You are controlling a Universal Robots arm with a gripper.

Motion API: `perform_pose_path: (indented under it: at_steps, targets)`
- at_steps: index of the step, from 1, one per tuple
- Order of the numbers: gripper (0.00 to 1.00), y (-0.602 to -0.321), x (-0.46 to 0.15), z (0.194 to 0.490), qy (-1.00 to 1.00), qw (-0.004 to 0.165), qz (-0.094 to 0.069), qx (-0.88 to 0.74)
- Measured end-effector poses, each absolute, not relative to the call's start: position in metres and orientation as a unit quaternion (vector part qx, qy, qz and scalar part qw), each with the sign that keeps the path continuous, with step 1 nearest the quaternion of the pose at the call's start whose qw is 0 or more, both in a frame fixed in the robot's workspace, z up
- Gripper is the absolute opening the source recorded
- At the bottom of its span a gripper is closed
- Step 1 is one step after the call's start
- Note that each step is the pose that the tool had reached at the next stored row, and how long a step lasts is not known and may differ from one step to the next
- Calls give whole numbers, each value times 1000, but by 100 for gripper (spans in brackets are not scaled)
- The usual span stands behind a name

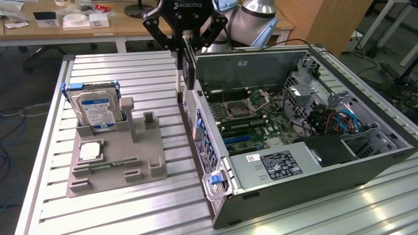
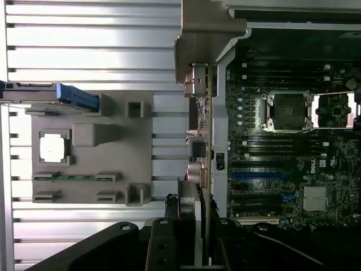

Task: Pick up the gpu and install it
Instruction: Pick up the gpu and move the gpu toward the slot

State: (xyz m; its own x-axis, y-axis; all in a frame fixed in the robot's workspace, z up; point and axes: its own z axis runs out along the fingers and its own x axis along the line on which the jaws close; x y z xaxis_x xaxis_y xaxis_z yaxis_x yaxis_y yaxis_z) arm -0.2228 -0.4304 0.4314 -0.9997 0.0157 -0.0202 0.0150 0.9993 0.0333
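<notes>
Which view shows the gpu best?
The wrist view: the gpu runs edge-on along its whole length, metal bracket included. The exterior view shows it as a dark thin card hanging from the gripper by the case.

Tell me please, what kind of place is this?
Probably a robotics lab or workshop: a slotted metal table carries an open PC case, the tool holds the gpu, and a desk stands behind.
</notes>
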Motion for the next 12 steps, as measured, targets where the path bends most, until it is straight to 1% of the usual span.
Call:
perform_pose_path:
  at_steps: [12]
  targets:
    - [28, -430, -203, 431, 1000, 10, 17, 8]
